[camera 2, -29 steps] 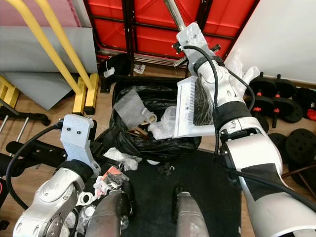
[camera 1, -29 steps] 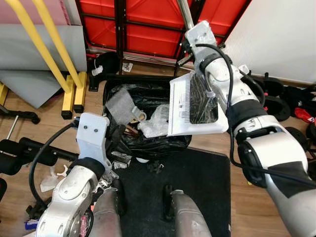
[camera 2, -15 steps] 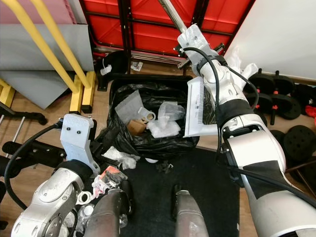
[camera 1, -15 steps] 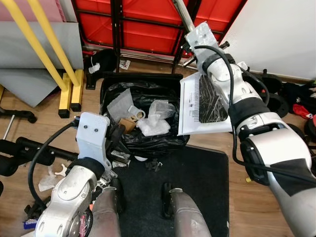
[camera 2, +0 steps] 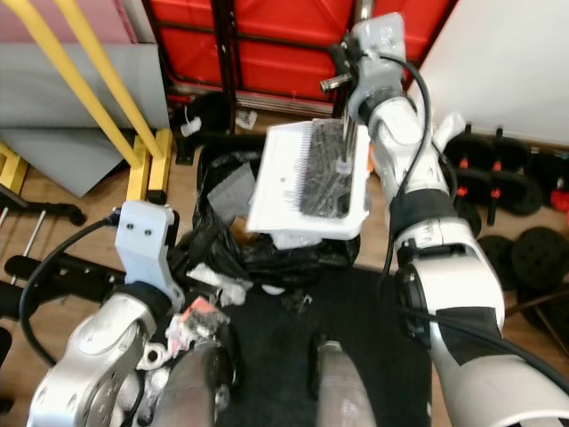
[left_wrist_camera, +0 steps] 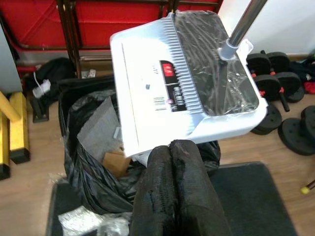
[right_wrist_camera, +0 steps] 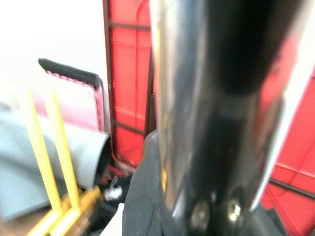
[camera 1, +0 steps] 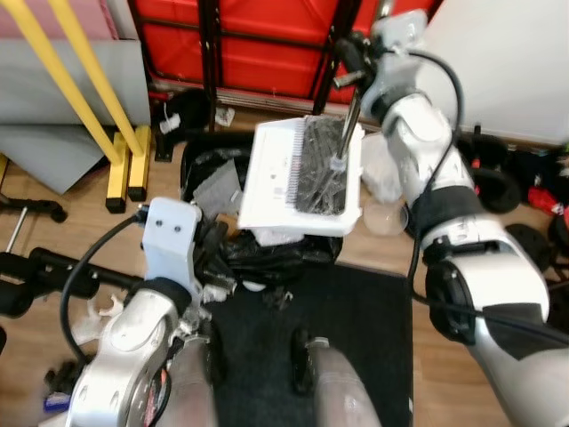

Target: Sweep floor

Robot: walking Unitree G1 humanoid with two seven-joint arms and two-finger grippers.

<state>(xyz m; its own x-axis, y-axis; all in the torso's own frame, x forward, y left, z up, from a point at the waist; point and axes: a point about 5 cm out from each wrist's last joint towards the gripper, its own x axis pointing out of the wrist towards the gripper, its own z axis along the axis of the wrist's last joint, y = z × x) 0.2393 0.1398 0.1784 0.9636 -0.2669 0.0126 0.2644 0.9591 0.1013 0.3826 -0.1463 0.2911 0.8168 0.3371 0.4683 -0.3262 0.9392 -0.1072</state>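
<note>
White dustpan (camera 1: 302, 175) hides much of the black-lined bin (camera 1: 213, 178).

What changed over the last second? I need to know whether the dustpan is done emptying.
The right gripper, shut on the metal handle, swung the white dustpan from the bin's right side to above the bin. Before that, more scraps dropped into the bag. The left gripper stayed low, jaws shut.
</note>
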